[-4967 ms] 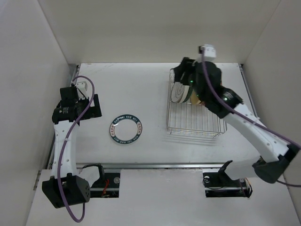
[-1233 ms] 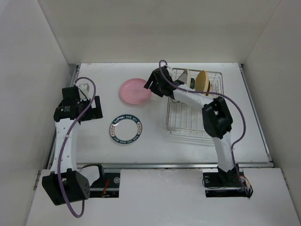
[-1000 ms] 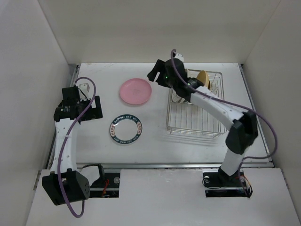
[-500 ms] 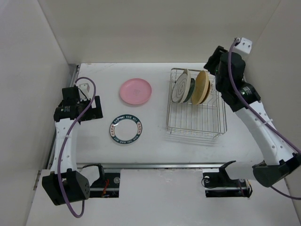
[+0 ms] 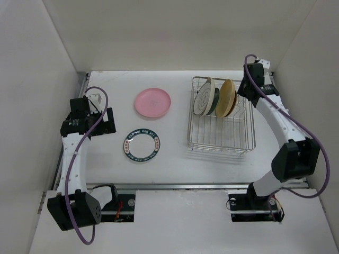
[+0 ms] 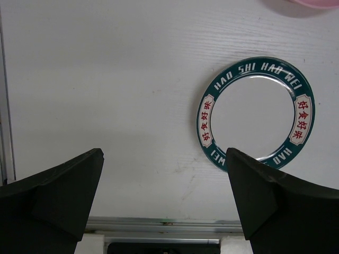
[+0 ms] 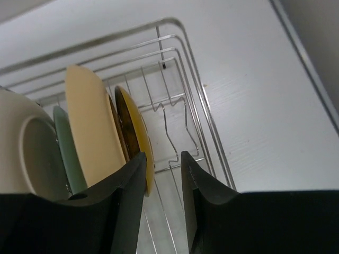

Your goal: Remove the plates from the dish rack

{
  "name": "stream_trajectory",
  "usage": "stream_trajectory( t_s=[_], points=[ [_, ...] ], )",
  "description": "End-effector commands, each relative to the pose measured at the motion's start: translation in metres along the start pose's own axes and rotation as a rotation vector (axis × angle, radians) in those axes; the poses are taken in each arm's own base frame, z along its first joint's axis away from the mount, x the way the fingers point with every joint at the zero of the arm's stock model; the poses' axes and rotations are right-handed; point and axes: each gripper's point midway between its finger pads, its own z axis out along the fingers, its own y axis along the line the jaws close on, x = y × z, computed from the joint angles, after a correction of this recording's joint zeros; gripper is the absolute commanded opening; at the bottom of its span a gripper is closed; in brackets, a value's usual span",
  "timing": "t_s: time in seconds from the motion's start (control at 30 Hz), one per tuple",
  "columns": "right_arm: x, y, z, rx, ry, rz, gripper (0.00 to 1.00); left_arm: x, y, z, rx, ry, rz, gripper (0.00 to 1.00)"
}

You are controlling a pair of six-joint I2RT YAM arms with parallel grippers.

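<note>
The silver wire dish rack (image 5: pixel 222 135) stands at the right and holds several upright plates at its far end: a white line-patterned one (image 5: pixel 201 98), a cream one, a teal one and a yellow-tan one (image 5: pixel 228 98). The pink plate (image 5: pixel 153 102) and the white plate with the dark lettered rim (image 5: pixel 142 145) lie flat on the table. My right gripper (image 5: pixel 243 90) hovers over the rack's far right corner. In the right wrist view it (image 7: pixel 161 166) is slightly open and empty, just right of a small yellow plate (image 7: pixel 136 132) beside the tan plate (image 7: pixel 90 121). My left gripper (image 6: pixel 164 196) is wide open and empty.
White walls close in the table on three sides. A metal rail runs along the near edge (image 6: pixel 159 225). The near part of the rack's grid floor (image 5: pixel 220 138) holds no plates. The pink plate's rim shows in the left wrist view (image 6: pixel 312 2).
The right arm set the pink plate on the table, swung back right and has now dropped to the rack's far right corner by the yellow plates. The left arm has not moved.
</note>
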Motion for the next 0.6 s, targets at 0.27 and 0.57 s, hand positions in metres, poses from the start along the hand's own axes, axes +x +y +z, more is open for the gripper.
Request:
stream_trajectory(
  t_s=[0.27, 0.57],
  points=[
    [0.046, 0.017, 0.048, -0.026, 0.125, -0.052, 0.38, -0.005, -0.001, -0.003, 0.011, -0.023, 0.011, 1.00],
    [0.075, 0.018, 0.073, -0.015, 0.185, -0.059, 0.39, -0.005, -0.001, -0.003, 0.011, -0.023, 0.011, 1.00]
  ],
)
